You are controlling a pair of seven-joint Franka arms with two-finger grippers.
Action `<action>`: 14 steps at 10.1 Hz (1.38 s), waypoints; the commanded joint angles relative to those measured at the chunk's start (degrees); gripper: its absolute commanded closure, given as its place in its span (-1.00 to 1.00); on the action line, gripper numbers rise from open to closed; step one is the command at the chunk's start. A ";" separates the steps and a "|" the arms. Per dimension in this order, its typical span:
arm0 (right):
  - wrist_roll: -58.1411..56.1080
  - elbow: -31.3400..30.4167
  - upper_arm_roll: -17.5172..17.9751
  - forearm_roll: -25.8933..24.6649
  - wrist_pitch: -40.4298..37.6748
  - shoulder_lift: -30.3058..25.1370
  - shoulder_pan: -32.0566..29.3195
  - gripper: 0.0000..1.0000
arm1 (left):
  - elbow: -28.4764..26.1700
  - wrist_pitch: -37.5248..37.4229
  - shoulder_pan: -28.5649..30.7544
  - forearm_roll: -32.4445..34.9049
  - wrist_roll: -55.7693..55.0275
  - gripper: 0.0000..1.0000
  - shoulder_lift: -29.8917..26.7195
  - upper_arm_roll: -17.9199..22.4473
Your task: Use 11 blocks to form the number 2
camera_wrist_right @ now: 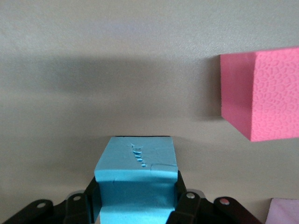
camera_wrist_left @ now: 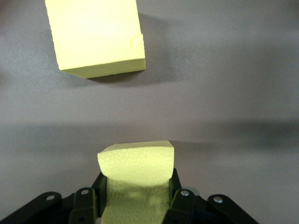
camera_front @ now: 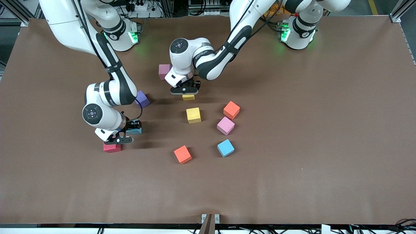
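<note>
nearest the front camera on the brown bench (camera_front: 292, 188) lie a loose orange block (camera_front: 182, 154) and a light blue block (camera_front: 225, 148), well apart from each other. a red block (camera_front: 112, 148) sits toward the right arm's end, just beside the right gripper (camera_front: 125, 136). the right gripper's fingers sit against the sides of another light blue block (camera_wrist_right: 135, 179), low at the bench; whether they are squeezing it yet cannot be told. farther back come a pink block (camera_front: 225, 125), a yellow block (camera_front: 193, 115) and a second orange block (camera_front: 231, 110), with pink and orange close together. a purple block (camera_front: 142, 98) lies beside the right arm's forearm. the left gripper (camera_front: 186, 92) is clamped on a second yellow block (camera_wrist_left: 135, 170), just over the bench and near the loose yellow one. farthest back, another pink block (camera_front: 164, 71) is partly hidden by the left wrist. the blocks are scattered; no digit has taken shape.
</note>
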 commanded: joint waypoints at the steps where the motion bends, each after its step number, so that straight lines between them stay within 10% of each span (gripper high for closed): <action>1: 3.40 -1.10 0.46 0.89 -1.47 -3.89 -0.29 1.00 | 1.01 1.16 -0.72 3.08 -2.04 -0.20 1.67 0.32; 3: 6.22 -1.10 0.46 0.89 -1.66 -4.42 -0.21 1.00 | 0.74 1.16 -0.72 7.37 -2.04 -1.00 1.67 -0.12; 14: 38.61 -5.04 0.64 0.89 -7.46 -11.88 7.52 1.00 | 0.57 -6.56 0.16 7.48 0.40 -1.00 -4.64 -3.01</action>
